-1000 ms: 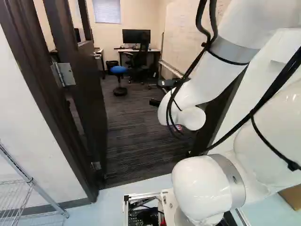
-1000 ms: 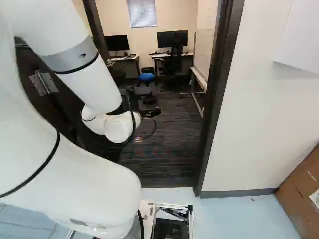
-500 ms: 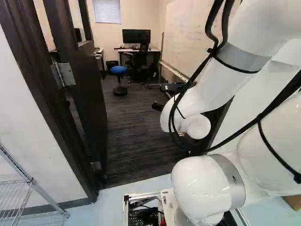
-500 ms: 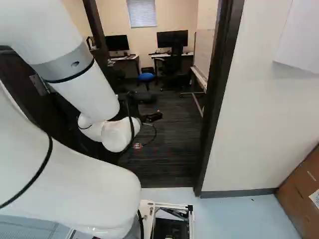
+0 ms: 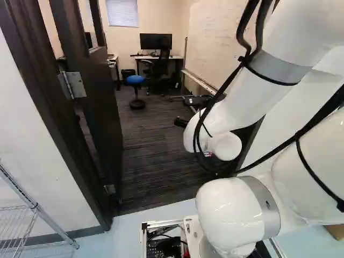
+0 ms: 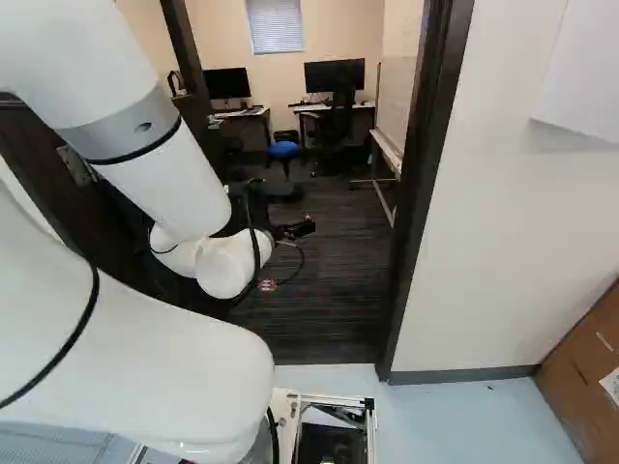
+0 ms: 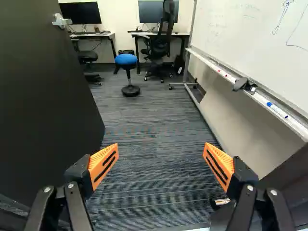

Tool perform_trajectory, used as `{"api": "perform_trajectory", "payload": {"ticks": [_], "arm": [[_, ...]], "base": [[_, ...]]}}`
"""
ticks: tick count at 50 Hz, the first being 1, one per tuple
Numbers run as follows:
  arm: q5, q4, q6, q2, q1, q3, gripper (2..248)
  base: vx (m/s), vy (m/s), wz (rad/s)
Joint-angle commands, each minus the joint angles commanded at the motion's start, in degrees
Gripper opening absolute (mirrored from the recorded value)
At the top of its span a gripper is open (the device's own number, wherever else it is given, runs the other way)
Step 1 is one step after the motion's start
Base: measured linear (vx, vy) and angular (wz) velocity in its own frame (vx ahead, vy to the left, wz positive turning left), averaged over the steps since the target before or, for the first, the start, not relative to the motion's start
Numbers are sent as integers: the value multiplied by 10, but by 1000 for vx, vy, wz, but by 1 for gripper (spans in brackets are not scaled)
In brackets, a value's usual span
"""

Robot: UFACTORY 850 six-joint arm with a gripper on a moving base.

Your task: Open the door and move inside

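While our gripper [image 7: 161, 156] stands spread and empty, the open door [image 7: 45, 101] lies left of it, carpeted floor [image 7: 156, 115] ahead.

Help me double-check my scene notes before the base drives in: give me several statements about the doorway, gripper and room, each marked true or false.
1. The door stands open. True.
2. The gripper is shut on the door's handle. False: its fingers stand wide apart, and the handle is ahead, beyond their reach in this pose.
3. The stool with the blue seat stands inside the room. True.
4. The whiteboard is mounted on the door. False: it is across the room's floor from the door.
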Motion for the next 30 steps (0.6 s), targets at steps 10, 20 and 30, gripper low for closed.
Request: {"api": "perform_trajectory", "payload": {"ticks": [10, 20, 30], "arm": [[0, 0, 0, 0, 0, 0, 247], [0, 0, 0, 0, 0, 0, 247], [0, 0, 0, 0, 0, 0, 247]], "base": [[0, 0, 0], [-12, 12, 142], [23, 2, -2]]}}
